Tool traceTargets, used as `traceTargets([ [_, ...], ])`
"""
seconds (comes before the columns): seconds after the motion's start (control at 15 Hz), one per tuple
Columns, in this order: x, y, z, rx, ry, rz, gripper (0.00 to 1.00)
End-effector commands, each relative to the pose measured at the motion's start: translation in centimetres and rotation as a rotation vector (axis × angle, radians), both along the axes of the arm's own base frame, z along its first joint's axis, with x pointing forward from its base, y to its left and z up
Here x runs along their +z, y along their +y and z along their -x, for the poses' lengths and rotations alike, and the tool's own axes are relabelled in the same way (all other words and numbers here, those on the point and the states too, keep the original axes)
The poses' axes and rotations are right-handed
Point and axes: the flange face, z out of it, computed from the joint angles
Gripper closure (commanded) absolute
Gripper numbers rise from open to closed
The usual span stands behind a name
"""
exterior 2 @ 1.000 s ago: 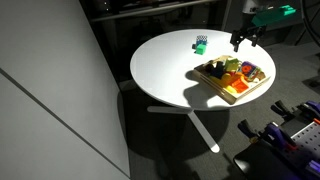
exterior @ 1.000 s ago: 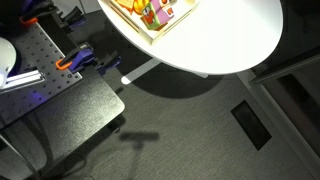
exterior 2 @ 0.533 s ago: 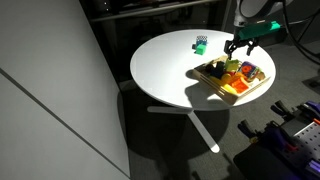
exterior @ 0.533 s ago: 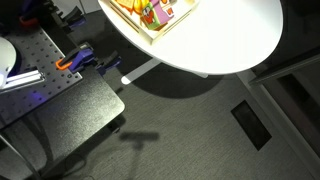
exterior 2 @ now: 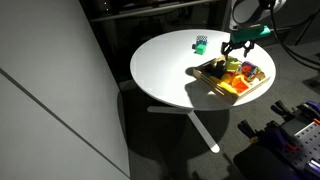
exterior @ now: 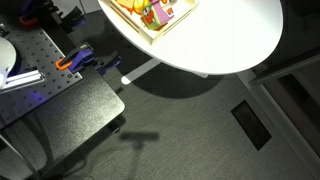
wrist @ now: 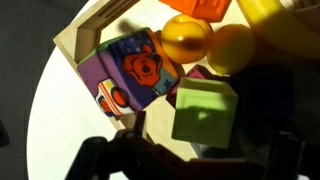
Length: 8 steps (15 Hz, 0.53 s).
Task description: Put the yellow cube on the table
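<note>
Wrist view: the white table is seen at the left, followed by the wooden tray, a purple picture block and the yellow-green cube, which is lodged in the tray among other toys. The gripper is held spread above the cube, with nothing grasped.

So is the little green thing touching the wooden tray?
Apart. In an exterior view, bare white table lies between the green thing and the tray.
</note>
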Motion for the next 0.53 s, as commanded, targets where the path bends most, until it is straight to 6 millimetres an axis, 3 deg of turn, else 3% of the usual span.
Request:
traceTargets([
  [0.0, -0.7, 0.1, -1.3, -0.023, -0.014, 0.011, 0.00],
  [0.27, -1.9, 0.3, -1.5, -0.017, 0.006, 0.011, 0.00],
  [0.33, -2.2, 0.3, -1.6, -0.018, 0.010, 0.014, 0.08],
  [0.4, -2.5, 0.3, -1.6, -0.018, 0.013, 0.015, 0.26],
  [0.47, -2.7, 0.2, -1.6, -0.018, 0.016, 0.018, 0.34],
])
